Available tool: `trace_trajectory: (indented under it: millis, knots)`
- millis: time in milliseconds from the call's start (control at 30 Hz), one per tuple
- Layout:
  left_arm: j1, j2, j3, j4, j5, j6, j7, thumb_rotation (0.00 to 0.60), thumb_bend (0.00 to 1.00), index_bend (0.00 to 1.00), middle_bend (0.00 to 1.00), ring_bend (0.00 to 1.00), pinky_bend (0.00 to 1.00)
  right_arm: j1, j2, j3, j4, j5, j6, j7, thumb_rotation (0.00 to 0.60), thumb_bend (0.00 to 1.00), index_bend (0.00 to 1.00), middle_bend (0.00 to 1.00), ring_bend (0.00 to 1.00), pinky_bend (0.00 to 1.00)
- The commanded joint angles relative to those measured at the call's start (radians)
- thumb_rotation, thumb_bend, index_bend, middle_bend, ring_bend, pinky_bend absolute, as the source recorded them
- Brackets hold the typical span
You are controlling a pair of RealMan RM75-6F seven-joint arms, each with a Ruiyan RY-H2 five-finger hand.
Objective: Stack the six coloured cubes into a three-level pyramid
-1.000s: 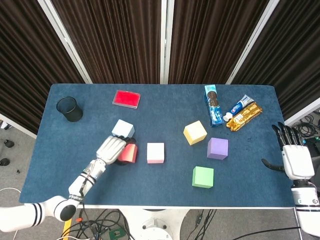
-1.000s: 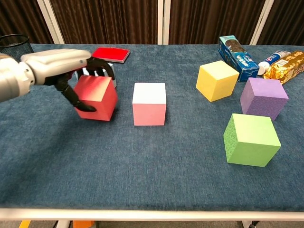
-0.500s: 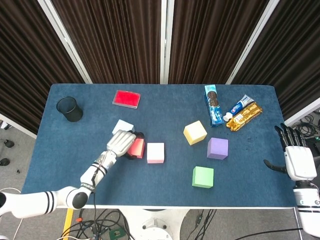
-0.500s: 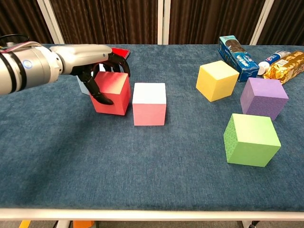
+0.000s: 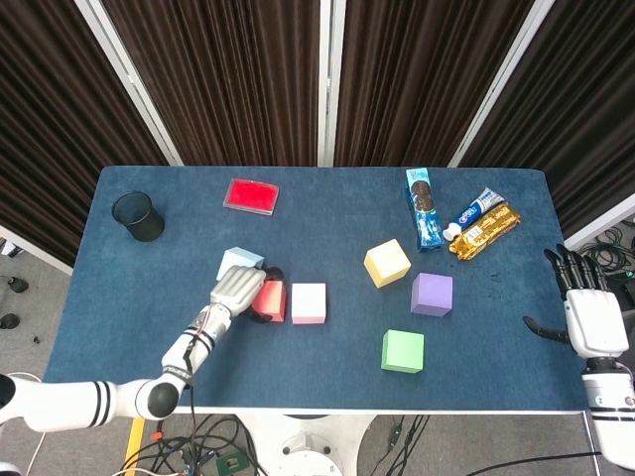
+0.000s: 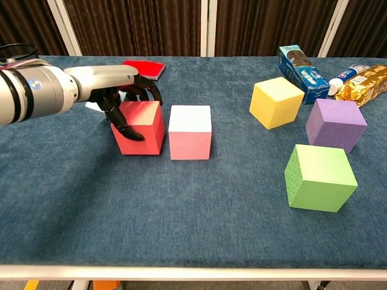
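My left hand (image 5: pixel 238 289) (image 6: pixel 107 86) grips the red cube (image 5: pixel 272 300) (image 6: pixel 141 127), fingers curled behind its back face and thumb on its front face. The cube rests on the table just left of the pink cube (image 5: pixel 309 303) (image 6: pixel 190 132), with a narrow gap between them. A light blue cube (image 5: pixel 240 262) lies just behind the hand and is mostly hidden in the chest view. The yellow cube (image 5: pixel 387 263) (image 6: pixel 276 103), purple cube (image 5: pixel 432 295) (image 6: pixel 335 125) and green cube (image 5: pixel 403 351) (image 6: pixel 320 177) stand apart on the right. My right hand (image 5: pixel 592 319) hangs open off the table's right edge.
A black mesh cup (image 5: pixel 138 215) stands at the far left. A flat red box (image 5: pixel 251 195) (image 6: pixel 145 68) lies behind the cubes. A blue cookie packet (image 5: pixel 427 208) (image 6: pixel 299 65), a tube and gold snack wrappers (image 5: pixel 484 228) lie at the far right.
My left hand has carried the red cube to the right and lowered it onto the table beside the pink cube. The right hand has barely shifted.
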Motion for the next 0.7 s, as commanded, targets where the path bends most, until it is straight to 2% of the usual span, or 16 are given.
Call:
trace_trajectory:
  millis: [33, 533, 700]
  knots:
    - [-0.009, -0.010, 0.005, -0.016, -0.024, 0.044, 0.015, 0.600, 0.29, 0.24, 0.63, 0.34, 0.44, 0.001, -0.002, -0.001, 0.002, -0.004, -0.001, 0.002, 0.600, 0.06, 0.00, 0.00, 0.00, 0.00]
    - [-0.049, -0.095, 0.005, 0.015, -0.070, 0.112, 0.040, 0.600, 0.29, 0.23, 0.61, 0.34, 0.43, -0.010, 0.001, -0.008, 0.025, -0.001, 0.000, 0.033, 0.600, 0.06, 0.00, 0.00, 0.00, 0.00]
    - [-0.054, -0.094, 0.004, 0.011, -0.077, 0.113, 0.038, 0.600, 0.26, 0.22, 0.56, 0.34, 0.43, -0.010, -0.002, -0.009, 0.034, 0.002, -0.007, 0.042, 0.600, 0.06, 0.00, 0.00, 0.00, 0.00]
